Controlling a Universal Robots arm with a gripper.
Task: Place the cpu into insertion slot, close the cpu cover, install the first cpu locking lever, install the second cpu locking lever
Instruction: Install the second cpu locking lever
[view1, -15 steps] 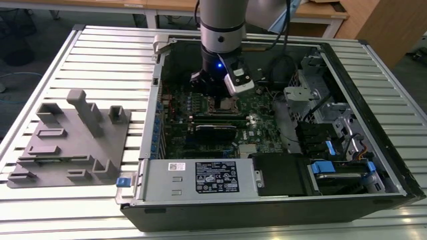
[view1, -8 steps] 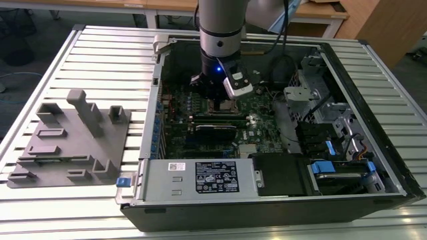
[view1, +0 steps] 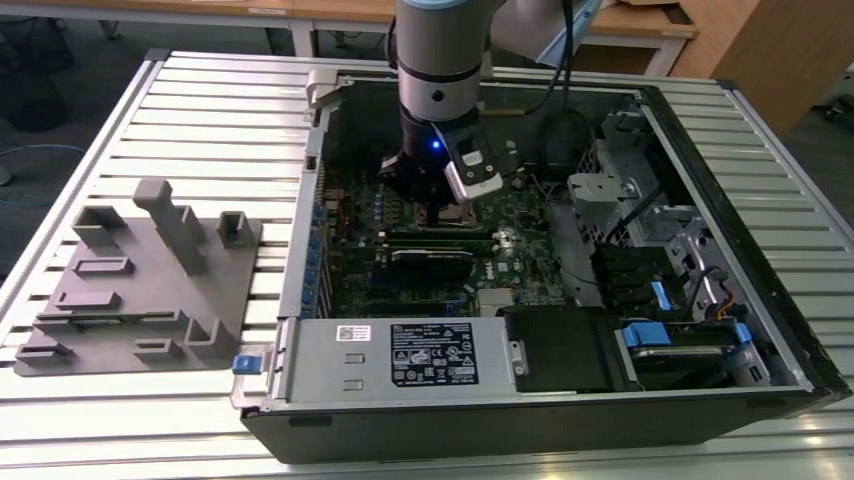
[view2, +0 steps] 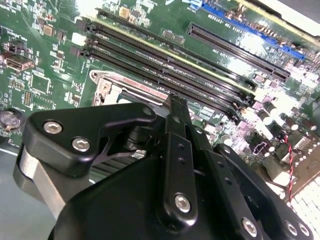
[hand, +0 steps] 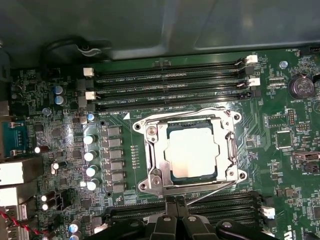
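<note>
Surface: ribbed metal surface (view1: 174, 110) with an open computer case (view1: 534, 420) lying on it, and wooden desks behind.
Beside the case: grey plastic holder block (view1: 140, 290) sits on the exterior view's left, apart from the case.
Inside the case: green motherboard (view1: 400, 240) with long black memory slots (hand: 170, 85) in rows.
Insertion slot: square socket (hand: 192, 150) with a shiny metal rim, in the middle of the board, between two groups of memory slots in the first wrist view.
Cpu: flat silver-grey chip (hand: 192, 152) lies flat inside the socket.
Cpu cover: thin shiny frame (hand: 152, 150) lies down flat around the chip, and the chip shows through its cut-out middle.
Levers: thin metal rods run along the socket edges; I cannot tell if they are hooked down.
Gripper: black gripper (hand: 175, 215) hangs low over the board at the edge of the socket, just beside the frame. Its fingers (view2: 176, 130) are pressed together with nothing between them.
Arm: grey robot arm (view1: 441, 60) comes straight down into the case.
</note>
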